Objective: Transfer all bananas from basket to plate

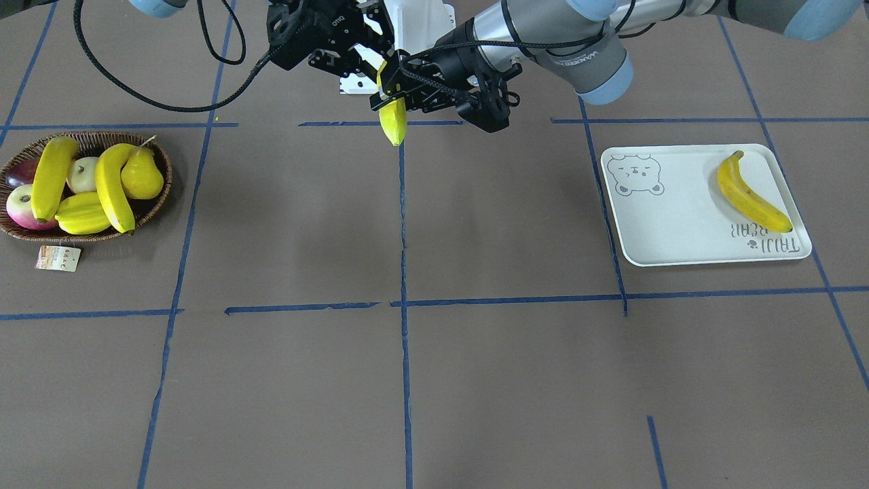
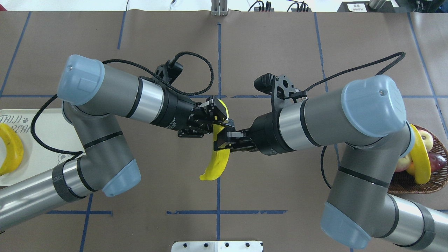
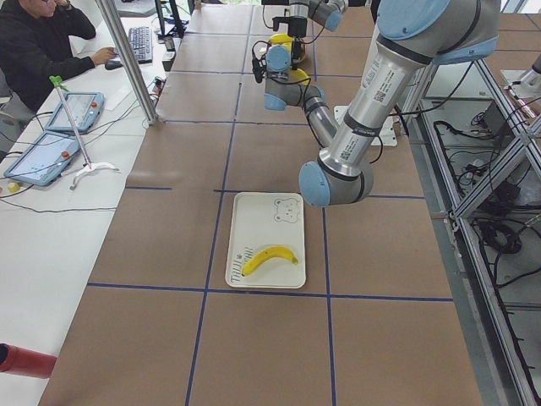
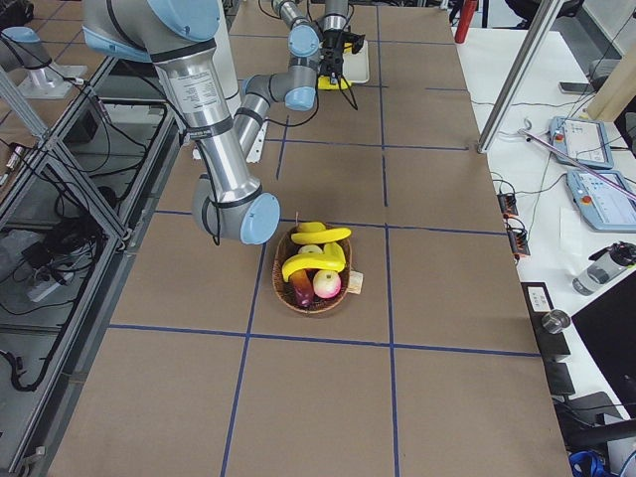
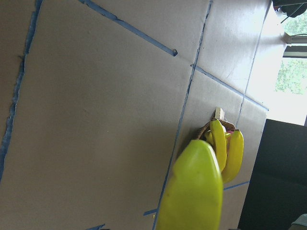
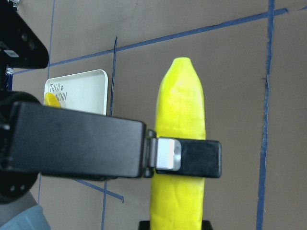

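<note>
Banana (image 2: 217, 162), yellow: held in the air above the middle of the worktop (image 1: 475, 380), clamped between the fingers (image 6: 189, 158) of the right gripper (image 2: 222, 140). The left gripper (image 2: 217, 113) is set at one end; whether those fingers are pressed on it cannot be told. A second banana (image 1: 752, 193) is laid on the plate (image 1: 679, 231); two further bananas (image 1: 51, 178) are kept in the basket (image 1: 166, 180).

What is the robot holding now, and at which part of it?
A banana, in the air. The right end effector clamps its middle; the left end effector is at one end, grip unclear.
</note>
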